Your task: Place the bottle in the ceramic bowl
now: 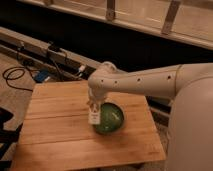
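The green ceramic bowl sits on the wooden table, right of its middle. My gripper points down over the bowl's left rim and is shut on the small whitish bottle. The bottle hangs upright below the gripper, just above or at the bowl's left edge. My white arm reaches in from the right above the table's far edge.
Black cables and a blue object lie on the floor beyond the table's far left corner. A metal rail runs along the wall behind. A dark object stands at the table's left side.
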`<state>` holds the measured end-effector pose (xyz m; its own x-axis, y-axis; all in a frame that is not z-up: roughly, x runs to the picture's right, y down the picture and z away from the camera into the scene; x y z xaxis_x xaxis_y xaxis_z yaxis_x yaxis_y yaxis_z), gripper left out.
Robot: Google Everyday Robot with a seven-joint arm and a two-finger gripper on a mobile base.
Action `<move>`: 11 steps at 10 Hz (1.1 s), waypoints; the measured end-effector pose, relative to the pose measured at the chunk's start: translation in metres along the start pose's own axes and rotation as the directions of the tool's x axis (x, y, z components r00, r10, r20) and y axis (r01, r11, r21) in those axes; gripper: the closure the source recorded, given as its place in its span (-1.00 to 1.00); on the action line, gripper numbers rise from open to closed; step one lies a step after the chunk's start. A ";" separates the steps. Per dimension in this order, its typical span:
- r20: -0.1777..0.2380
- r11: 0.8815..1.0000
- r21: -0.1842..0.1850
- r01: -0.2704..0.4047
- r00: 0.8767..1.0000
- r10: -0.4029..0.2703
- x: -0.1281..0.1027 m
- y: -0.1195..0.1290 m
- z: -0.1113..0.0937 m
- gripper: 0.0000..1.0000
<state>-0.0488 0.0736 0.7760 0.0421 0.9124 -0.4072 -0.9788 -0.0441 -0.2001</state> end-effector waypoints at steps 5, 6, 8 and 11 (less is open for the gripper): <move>0.095 0.995 -0.054 -0.089 0.991 0.094 0.003 -0.029 0.008 1.00; 0.110 0.993 -0.060 -0.103 0.988 0.109 -0.003 -0.032 0.007 1.00; 0.117 0.992 -0.050 -0.117 0.986 0.122 -0.010 -0.039 0.005 1.00; 0.117 0.992 -0.049 -0.115 0.986 0.120 -0.010 -0.040 0.004 0.58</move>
<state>-0.0112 0.0678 0.7921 -0.0991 0.9417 -0.3215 -0.9662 -0.1683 -0.1953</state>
